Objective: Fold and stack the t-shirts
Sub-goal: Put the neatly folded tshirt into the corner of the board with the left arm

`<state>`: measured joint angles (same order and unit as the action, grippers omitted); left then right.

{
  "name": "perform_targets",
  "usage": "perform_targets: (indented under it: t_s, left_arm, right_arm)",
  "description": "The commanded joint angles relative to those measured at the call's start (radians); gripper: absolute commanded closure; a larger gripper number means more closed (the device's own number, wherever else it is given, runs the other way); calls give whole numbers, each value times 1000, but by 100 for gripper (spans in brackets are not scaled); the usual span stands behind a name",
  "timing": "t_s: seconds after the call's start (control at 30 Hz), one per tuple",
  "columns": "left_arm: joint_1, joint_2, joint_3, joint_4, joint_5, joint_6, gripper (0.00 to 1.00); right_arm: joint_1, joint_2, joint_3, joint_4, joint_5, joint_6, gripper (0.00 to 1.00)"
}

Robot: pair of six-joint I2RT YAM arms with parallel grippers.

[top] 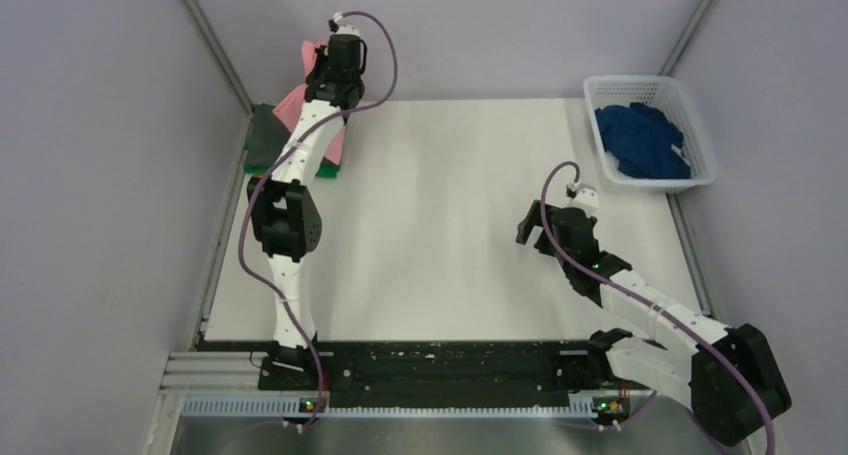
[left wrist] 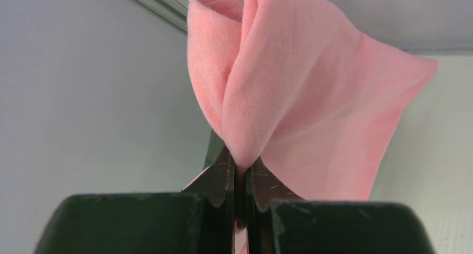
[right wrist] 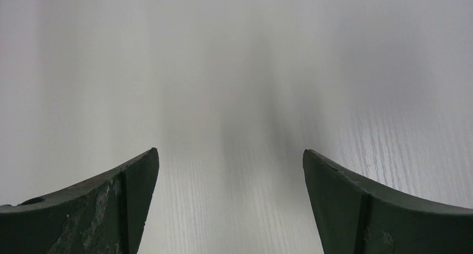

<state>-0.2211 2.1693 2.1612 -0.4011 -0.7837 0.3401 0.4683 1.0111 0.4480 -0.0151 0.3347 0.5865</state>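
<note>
White lattice basket (top: 640, 82) at far right corner, white table (top: 440, 235), grey walls (top: 90, 175)

White arms (top: 300, 140), black joints (top: 285, 223), purple cables (top: 394, 60)

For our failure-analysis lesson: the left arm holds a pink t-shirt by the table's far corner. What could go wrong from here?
1. The left fingers pinch only a bunched fold of the pink t-shirt; it may slip out.
2. It hangs by the folded stack at the edge of the table and could drag it off.
3. The right fingers stand open, far away; one-handed, the cloth may crumple.
</note>
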Motion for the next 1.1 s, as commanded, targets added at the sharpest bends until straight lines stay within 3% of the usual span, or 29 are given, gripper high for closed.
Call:
perform_targets:
  t_s: [0.0,0.5,1.07]
  left_arm:
    - [14,15,52,9,77,-79,100]
    - [148,67,87,-23,149,-122,100]
    - [265,121,89,13,229,-37,100]
  right_arm:
    - [-3,5,48,17,26,-16,1]
    - [-2,35,61,16,43,-25,1]
    - [-3,52,79,-24,84,-37,1]
